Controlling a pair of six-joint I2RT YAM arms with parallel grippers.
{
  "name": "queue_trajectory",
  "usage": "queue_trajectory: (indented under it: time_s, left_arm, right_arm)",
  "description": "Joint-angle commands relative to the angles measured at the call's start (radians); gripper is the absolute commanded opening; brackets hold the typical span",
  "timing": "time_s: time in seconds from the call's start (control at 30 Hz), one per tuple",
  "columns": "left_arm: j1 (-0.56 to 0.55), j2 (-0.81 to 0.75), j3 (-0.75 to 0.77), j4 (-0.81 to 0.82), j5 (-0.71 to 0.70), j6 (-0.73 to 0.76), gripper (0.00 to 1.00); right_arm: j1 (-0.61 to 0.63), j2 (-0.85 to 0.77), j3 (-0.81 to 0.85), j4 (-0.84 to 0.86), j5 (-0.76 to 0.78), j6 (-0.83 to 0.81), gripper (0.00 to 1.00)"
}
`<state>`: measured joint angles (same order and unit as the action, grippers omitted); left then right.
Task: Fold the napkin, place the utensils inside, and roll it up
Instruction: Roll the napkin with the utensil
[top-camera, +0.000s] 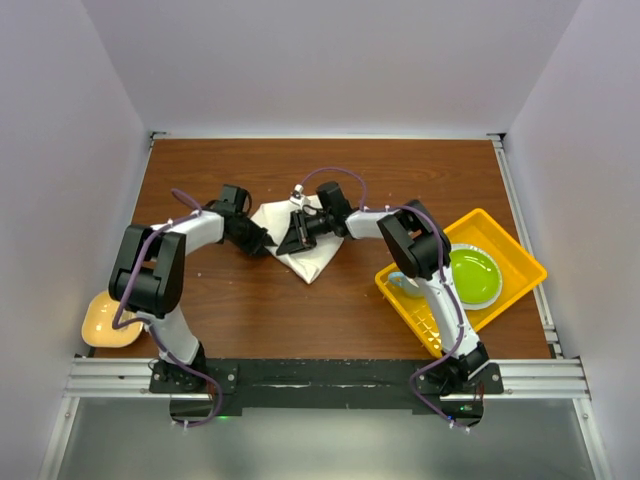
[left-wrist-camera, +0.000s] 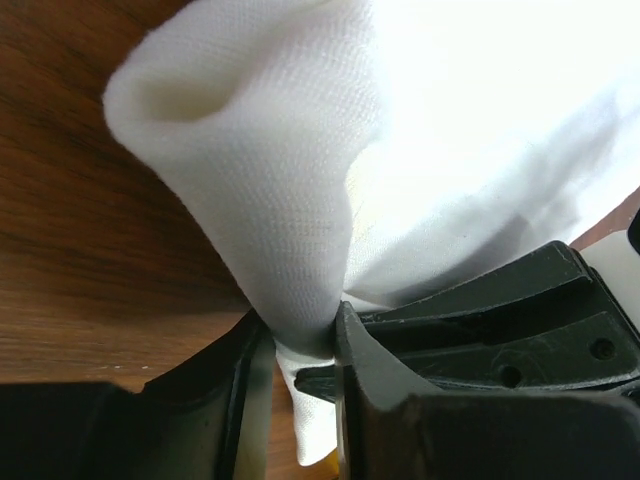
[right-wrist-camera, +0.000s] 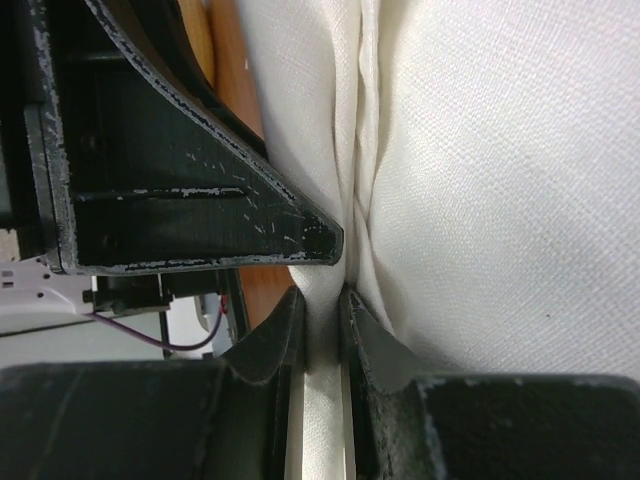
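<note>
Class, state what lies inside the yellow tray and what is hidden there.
The yellow tray holds a green plate and a pale blue item. The right arm covers part of that item and the tray floor.

Losing part of the napkin (top-camera: 312, 258) under the left gripper (top-camera: 266, 242) and right gripper (top-camera: 291, 240) up top; spilling past the edges in both wrist views, blowing out white on the left one.
</note>
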<state>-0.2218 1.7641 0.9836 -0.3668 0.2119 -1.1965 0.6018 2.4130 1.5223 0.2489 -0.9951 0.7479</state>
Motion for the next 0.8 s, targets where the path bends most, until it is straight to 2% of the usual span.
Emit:
queue_trajectory:
  time_s: [0.0, 0.07, 0.1, 0.17, 0.2, 0.23, 0.3, 0.33, 0.43, 0.57, 0.77]
  left_arm:
    - [-0.011, 0.025, -0.002, -0.086, -0.080, 0.087, 0.10]
    - [-0.014, 0.015, -0.002, -0.098, -0.069, 0.094, 0.03]
    - [-0.016, 0.011, 0.000, -0.104, -0.065, 0.097, 0.00]
    - [-0.022, 0.002, 0.006, -0.113, -0.059, 0.098, 0.00]
    - [-0.030, -0.002, 0.010, -0.129, -0.059, 0.098, 0.00]
    - [-0.033, -0.003, 0.018, -0.138, -0.055, 0.095, 0.00]
    - [-0.042, -0.009, 0.023, -0.150, -0.051, 0.086, 0.00]
    - [-0.044, -0.011, 0.023, -0.150, -0.045, 0.080, 0.00]
    - [-0.048, -0.015, 0.026, -0.164, -0.036, 0.055, 0.00]
    - [-0.048, -0.015, 0.035, -0.191, -0.025, 0.029, 0.00]
    - [-0.048, -0.012, 0.049, -0.208, -0.003, -0.006, 0.00]
  right_arm:
    - [-0.004, -0.006, 0.025, -0.348, 0.154, -0.253, 0.04]
    - [0.000, -0.043, 0.059, -0.439, 0.191, -0.300, 0.08]
    - [0.006, -0.058, 0.071, -0.471, 0.209, -0.353, 0.13]
    - [0.021, -0.110, 0.101, -0.562, 0.281, -0.412, 0.20]
    - [0.027, -0.129, 0.105, -0.586, 0.308, -0.465, 0.28]
    - [0.036, -0.153, 0.105, -0.609, 0.332, -0.487, 0.32]
    - [0.068, -0.225, 0.089, -0.609, 0.438, -0.553, 0.43]
    - [0.082, -0.251, 0.057, -0.585, 0.487, -0.571, 0.52]
    - [0.148, -0.330, -0.009, -0.512, 0.647, -0.634, 0.63]
    - [0.242, -0.362, -0.062, -0.436, 0.843, -0.673, 0.66]
    - [0.343, -0.348, -0.106, -0.333, 1.028, -0.731, 0.67]
